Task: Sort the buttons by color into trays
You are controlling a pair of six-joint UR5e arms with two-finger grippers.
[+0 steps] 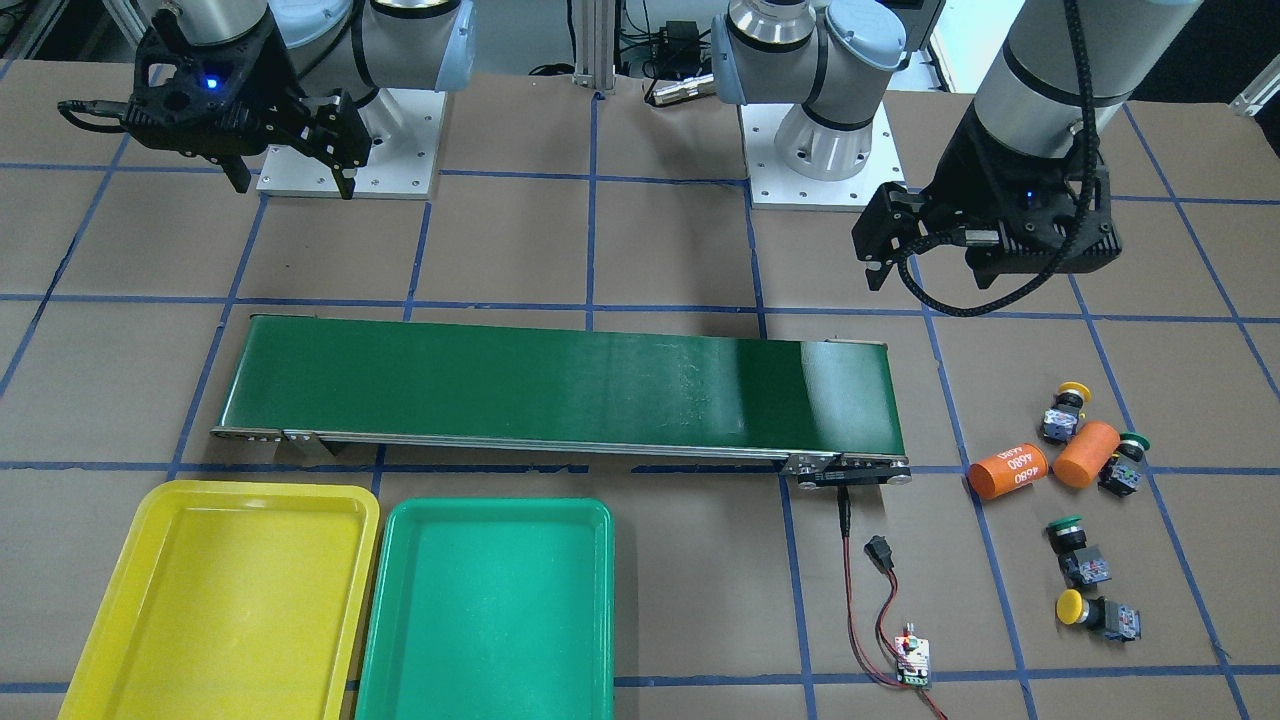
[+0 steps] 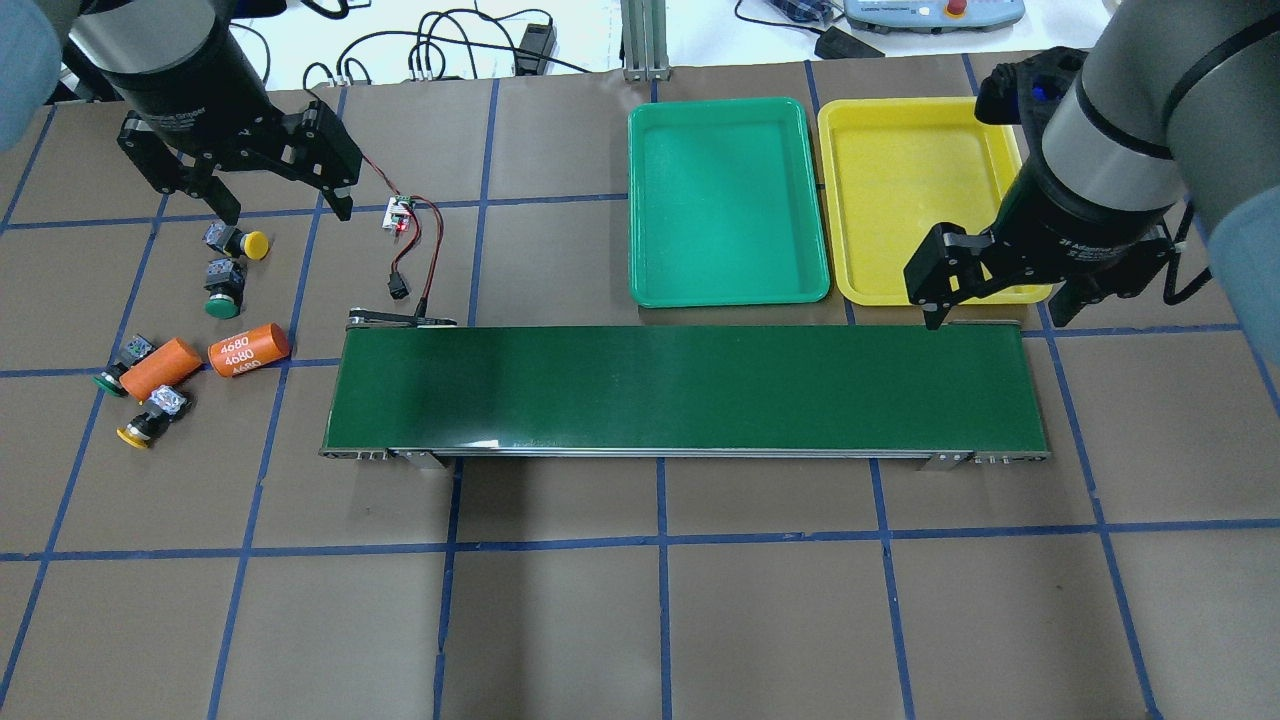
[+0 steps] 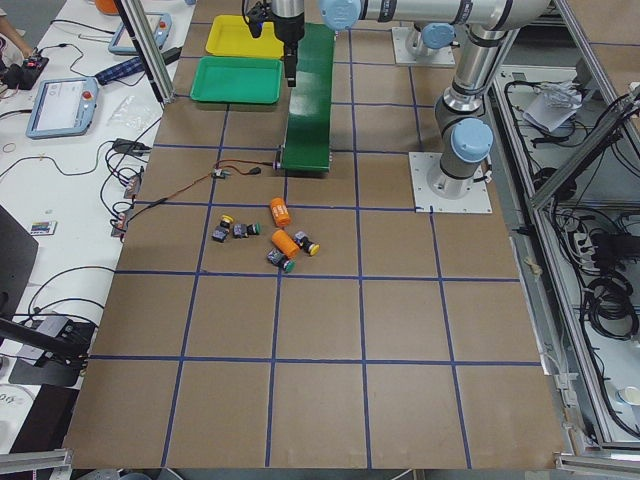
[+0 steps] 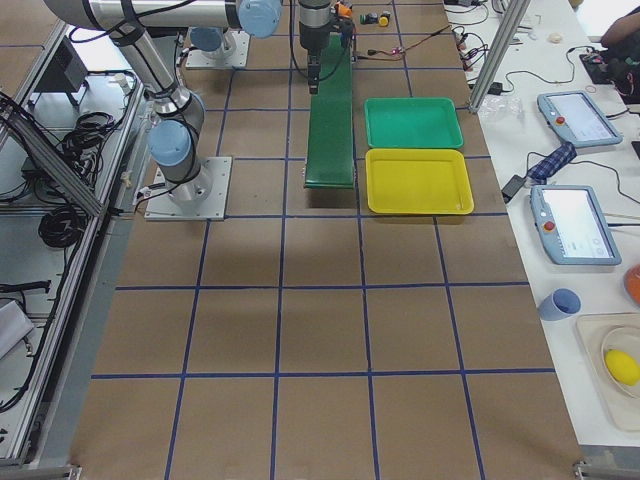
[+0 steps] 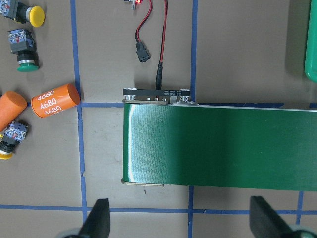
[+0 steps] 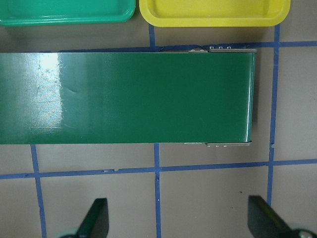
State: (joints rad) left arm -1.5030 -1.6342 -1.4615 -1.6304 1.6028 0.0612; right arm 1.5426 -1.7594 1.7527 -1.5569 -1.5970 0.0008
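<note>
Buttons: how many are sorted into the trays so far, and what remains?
None done: the yellow tray and green tray are empty. Nothing is in hand; the left gripper, near the cluster, and the right gripper, above the conveyor end, are open. Left: two yellow buttons and two green buttons, lying beside the orange cylinders.

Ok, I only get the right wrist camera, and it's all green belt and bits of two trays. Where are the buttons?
Observer: All four buttons lie on the table past the other end of the belt, on the robot's left side.
Operator: Is anything mixed in with them?
Observer: Yes, two orange cylinders lie among them.
Operator: Has anything grabbed one?
Observer: No, the left claw hangs open and empty.
</note>
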